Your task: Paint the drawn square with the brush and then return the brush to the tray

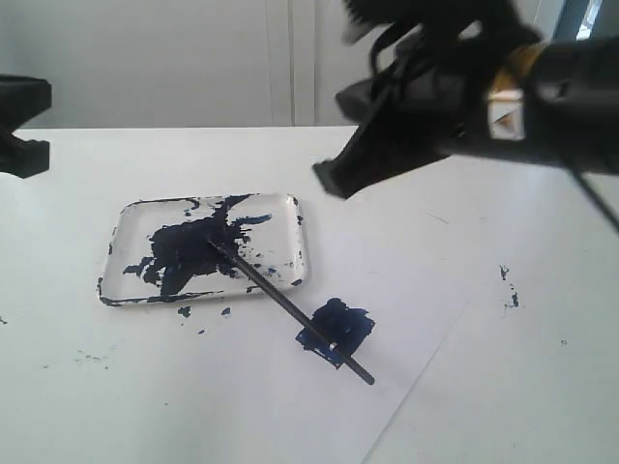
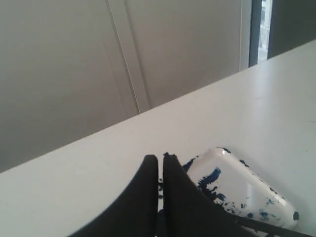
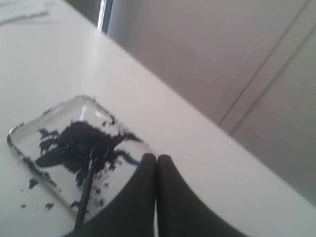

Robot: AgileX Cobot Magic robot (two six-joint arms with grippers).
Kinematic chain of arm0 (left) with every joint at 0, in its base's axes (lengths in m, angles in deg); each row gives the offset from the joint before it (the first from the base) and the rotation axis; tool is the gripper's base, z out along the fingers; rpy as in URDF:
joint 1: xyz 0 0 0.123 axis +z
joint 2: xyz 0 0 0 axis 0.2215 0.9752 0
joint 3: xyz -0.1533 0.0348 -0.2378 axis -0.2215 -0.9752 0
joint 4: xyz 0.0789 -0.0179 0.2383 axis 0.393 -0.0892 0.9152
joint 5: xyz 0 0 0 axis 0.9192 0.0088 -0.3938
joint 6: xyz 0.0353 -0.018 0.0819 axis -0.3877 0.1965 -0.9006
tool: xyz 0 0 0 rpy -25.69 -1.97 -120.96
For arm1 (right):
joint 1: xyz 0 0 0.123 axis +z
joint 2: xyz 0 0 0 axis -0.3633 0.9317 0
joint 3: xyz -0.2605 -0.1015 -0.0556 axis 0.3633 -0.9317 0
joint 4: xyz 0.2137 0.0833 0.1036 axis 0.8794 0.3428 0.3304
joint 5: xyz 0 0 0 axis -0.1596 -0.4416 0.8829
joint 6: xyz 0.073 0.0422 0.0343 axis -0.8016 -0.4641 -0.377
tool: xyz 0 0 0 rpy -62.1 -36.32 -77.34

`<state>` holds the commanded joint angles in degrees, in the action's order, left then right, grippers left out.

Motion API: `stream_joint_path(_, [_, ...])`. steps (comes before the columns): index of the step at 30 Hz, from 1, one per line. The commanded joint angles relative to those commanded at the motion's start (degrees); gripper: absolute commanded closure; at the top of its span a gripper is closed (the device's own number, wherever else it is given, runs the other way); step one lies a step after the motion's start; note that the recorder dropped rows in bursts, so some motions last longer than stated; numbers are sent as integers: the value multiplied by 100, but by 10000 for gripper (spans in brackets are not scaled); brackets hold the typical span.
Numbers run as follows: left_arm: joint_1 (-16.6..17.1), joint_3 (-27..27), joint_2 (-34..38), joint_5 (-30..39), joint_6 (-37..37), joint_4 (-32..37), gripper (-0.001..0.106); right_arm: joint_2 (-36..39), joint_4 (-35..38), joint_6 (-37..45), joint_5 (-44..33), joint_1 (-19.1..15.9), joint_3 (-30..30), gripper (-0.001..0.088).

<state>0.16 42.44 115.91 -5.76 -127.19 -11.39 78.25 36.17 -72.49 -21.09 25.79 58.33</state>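
Note:
The tray (image 1: 280,217) lies left of centre on the white table, smeared with a big navy blotch. The brush (image 1: 280,302) lies free, its dark tip in the blotch. Its handle runs out over the tray's near right edge and across the drawn square (image 1: 352,321), which is blotched dark blue. My right gripper (image 1: 325,182) hovers shut and empty above the table, right of the tray; its wrist view shows the tray (image 3: 24,143) and brush (image 3: 84,197) beyond the gripper (image 3: 156,158). My left gripper (image 2: 160,158) is shut on nothing, beside the tray (image 2: 247,182).
Part of the left arm (image 1: 21,155) sits at the far left edge. Small paint specks (image 1: 508,285) dot the table at the right, and more (image 1: 184,311) lie just in front of the tray. A paper sheet's edge (image 1: 426,367) runs diagonally at the front right. A wall stands behind.

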Motion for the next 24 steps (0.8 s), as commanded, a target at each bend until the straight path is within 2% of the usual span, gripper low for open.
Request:
stream_joint_path(5, [0,-279,-485,-248,24,-1,958,-1091,-550,0,-81,-152,-99,868])
stream_joint_path(12, [0,-837,-1199,2,320,-81,958,-2561,-498,-52,-908,-151,-99,868])
stream_joint_path(14, [0,-1030,-1373,336,320,-81,958,-2875,-475,-52,-1089,-151,-159,868])
stream_joint_path(17, [0,-1292,-1565,858,378,-18,958,-3420,-475,-40,-1307,-151,-395,868])
stream_joint_path(20, [0,-1550,-1686,762,739,-18,958,-3932,-414,-40,-1595,-151,-725,868])
stream_joint_path(24, [0,-1782,-1848,755,749,105,958,-4588,-25,-40,-1669,-151,-1325,868])
